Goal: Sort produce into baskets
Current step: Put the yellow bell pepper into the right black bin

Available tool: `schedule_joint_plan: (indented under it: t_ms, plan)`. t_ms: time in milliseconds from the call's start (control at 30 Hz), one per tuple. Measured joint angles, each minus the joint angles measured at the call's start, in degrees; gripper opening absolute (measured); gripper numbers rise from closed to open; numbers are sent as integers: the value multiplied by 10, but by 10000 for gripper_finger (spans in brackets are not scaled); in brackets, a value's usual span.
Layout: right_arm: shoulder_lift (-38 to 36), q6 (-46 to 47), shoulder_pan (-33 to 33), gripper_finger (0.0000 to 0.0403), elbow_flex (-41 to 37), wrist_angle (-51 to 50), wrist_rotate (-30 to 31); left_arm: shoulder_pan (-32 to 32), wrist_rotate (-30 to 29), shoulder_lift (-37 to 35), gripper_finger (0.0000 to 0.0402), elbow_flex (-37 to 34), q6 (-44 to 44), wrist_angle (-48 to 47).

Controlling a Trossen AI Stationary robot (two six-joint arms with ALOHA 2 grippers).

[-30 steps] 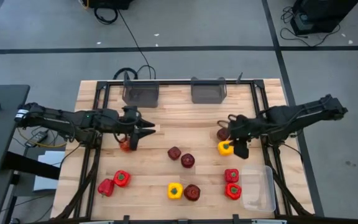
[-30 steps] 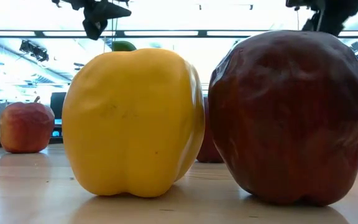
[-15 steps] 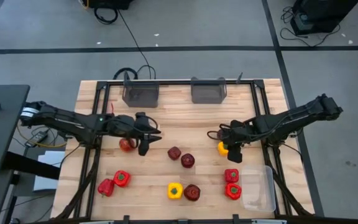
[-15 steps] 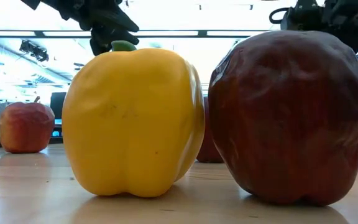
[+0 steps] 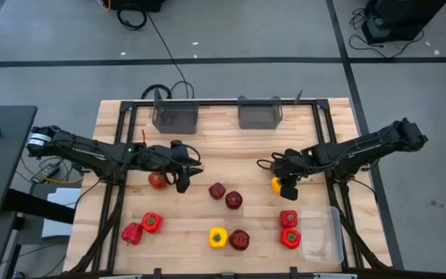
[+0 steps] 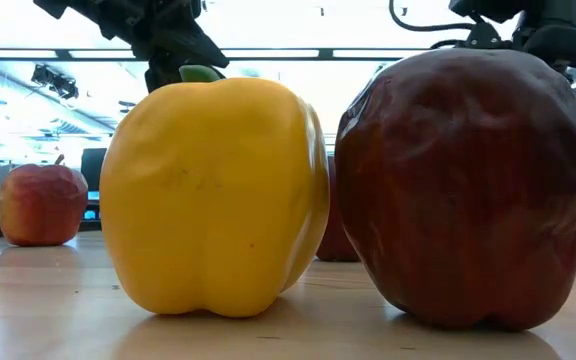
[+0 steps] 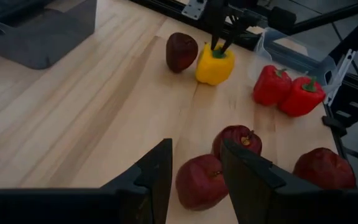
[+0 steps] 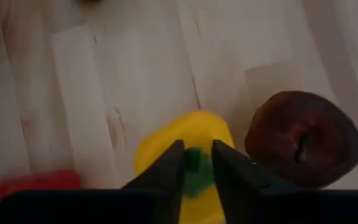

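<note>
From above you get even, soft overhead light on the counter [image 5: 246, 147], with only faint shadows under the arms and no glare. At counter height, bright ceiling strips and windows behind the yellow pepper [image 6: 213, 195] wash out the background, which is out of focus, while the pepper and the dark apple [image 6: 468, 190] beside it stay sharp and fill your view. Your right wrist camera is blurred throughout, the right tool [image 8: 197, 165] and the yellow pepper under it [image 8: 185, 134] soft-edged.
</note>
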Motion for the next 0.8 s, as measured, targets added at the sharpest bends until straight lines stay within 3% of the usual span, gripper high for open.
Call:
schedule_joint_plan:
  t_ms: [133, 300, 467, 600, 800]
  plan:
    - [-2, -16, 0, 19, 0, -6, -23, 0, 0, 0, 141, 0, -3, -1]
    - [-2, -8, -4, 16, 9, -4, -30, 0, 0, 0, 141, 0, -12, -1]
    - [-3, -46, -36, 16, 82, 55, -2, 0, 0, 0, 141, 0, -37, 0]
    - [-3, -111, -109, 16, 120, 87, 36, 0, 0, 0, 141, 0, -55, 0]
    - [38, -170, -295, 16, 125, 165, 39, 0, -3, 0, 141, 0, -58, 0]
